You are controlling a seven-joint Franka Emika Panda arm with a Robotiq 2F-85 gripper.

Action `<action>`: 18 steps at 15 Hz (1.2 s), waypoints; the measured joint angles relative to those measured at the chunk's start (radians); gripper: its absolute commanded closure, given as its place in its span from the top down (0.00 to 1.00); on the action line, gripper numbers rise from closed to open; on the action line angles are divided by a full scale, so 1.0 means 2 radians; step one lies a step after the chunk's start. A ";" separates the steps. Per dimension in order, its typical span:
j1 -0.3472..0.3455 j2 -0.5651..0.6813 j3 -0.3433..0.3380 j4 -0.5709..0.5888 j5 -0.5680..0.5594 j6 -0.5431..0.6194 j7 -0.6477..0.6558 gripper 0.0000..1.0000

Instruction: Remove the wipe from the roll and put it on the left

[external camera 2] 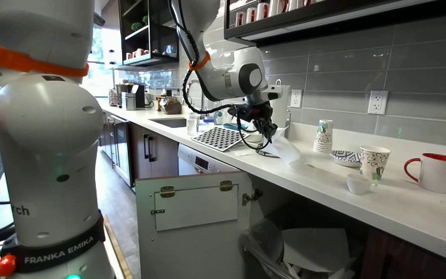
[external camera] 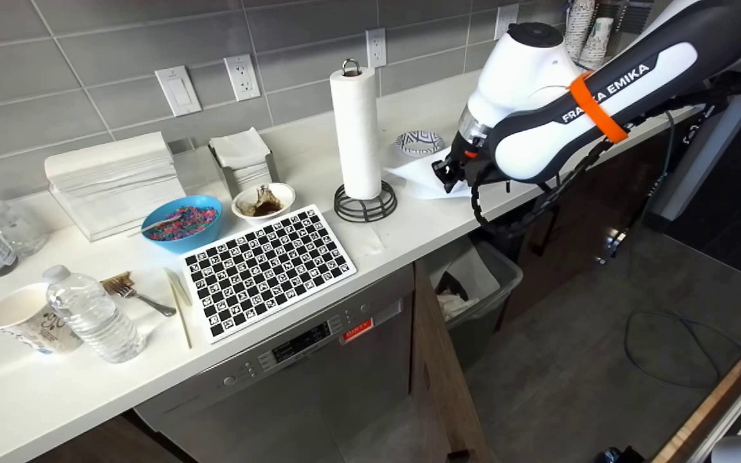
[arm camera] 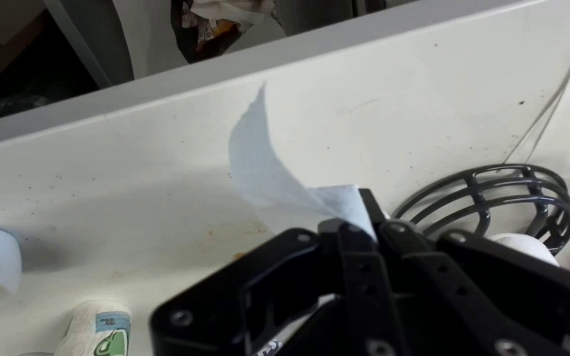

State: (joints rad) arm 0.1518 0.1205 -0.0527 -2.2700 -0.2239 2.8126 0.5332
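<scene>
The roll (external camera: 356, 132) stands upright on its round dark wire base (external camera: 365, 209) near the wall; in an exterior view (external camera 2: 283, 106) the arm partly hides it. The wipe (external camera: 420, 175) is a floppy white sheet beside the roll, low over the counter. It also hangs from the fingers in an exterior view (external camera 2: 285, 150). In the wrist view the wipe (arm camera: 270, 173) curls away from the fingertips. My gripper (external camera: 449, 177) is shut on the wipe's edge; its fingers (arm camera: 371, 217) are close together. I cannot tell whether the wipe touches the roll.
A checkered board (external camera: 271, 270), a white bowl (external camera: 264, 202) and a blue bowl (external camera: 184, 225) lie beyond the roll. A patterned dish (external camera 2: 347, 157) and cups (external camera 2: 374, 161) stand on the arm's other side. Below the counter edge are an open cabinet door (external camera 2: 192, 240) and a bin (external camera: 505, 276).
</scene>
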 measured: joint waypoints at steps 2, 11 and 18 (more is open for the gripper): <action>0.000 -0.002 0.000 -0.009 0.008 0.000 0.000 0.00; -0.004 -0.019 0.005 -0.037 0.030 0.000 0.000 0.00; -0.008 -0.021 0.021 -0.050 0.069 -0.029 -0.005 0.00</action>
State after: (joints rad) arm 0.1350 0.0793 -0.0116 -2.3700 -0.0868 2.7536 0.5233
